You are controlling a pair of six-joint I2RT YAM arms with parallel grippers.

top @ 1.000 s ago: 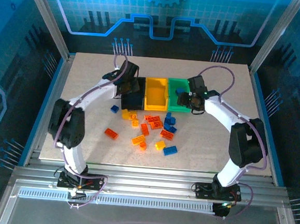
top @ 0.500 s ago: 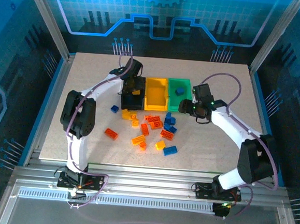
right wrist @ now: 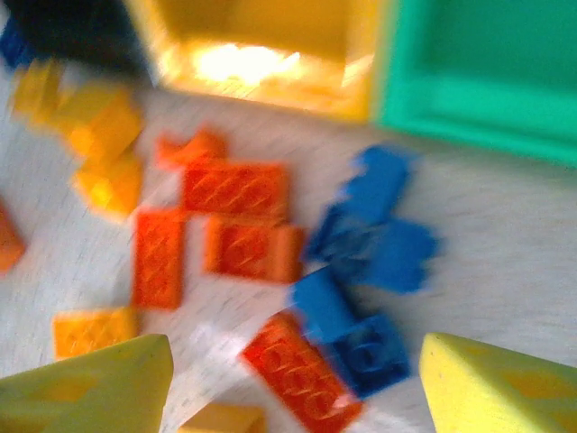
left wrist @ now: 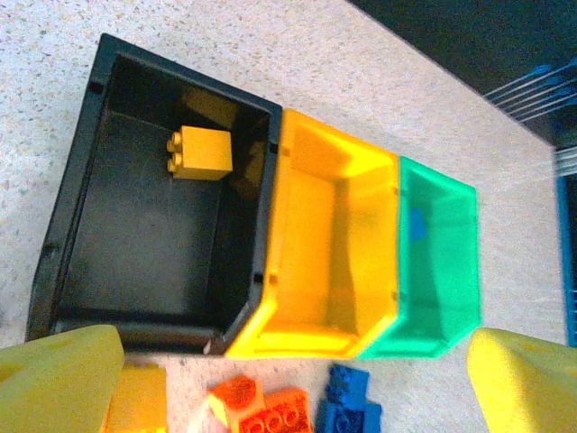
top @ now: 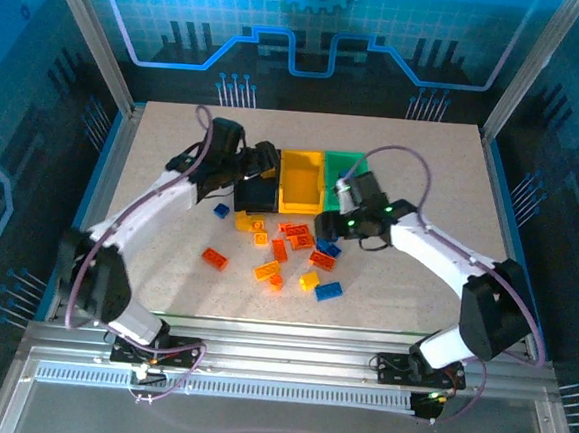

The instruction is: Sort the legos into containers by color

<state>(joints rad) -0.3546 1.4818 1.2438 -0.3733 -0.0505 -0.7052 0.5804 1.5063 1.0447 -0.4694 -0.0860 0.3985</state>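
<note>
Nearest the arm bases and farthest out from the yellow bin [top: 302,180], a lone blue brick [top: 329,291] and a loose yellow brick [top: 310,280] lie on the table [top: 425,147], with an orange brick [top: 214,259] off to the near left. Closer in, a tight heap of legos [top: 298,239] in orange-red and blue sits just before the yellow bin's near wall. The right gripper [right wrist: 293,388] hovers over that heap by the bin's near right corner, its fingers [right wrist: 86,383] spread apart and gripping nothing. Its wrist view is blurred, showing blue bricks [right wrist: 370,244] and orange-red bricks [right wrist: 236,189] beneath. The left gripper [left wrist: 288,388] hangs over the black bin [left wrist: 144,225], fingers [left wrist: 59,379] wide apart and empty. The black bin joins the yellow bin's left wall and holds one yellow block [left wrist: 200,152] towards its far end. The green bin [left wrist: 437,262] joins the right wall and holds a blue piece [left wrist: 416,224].
</note>
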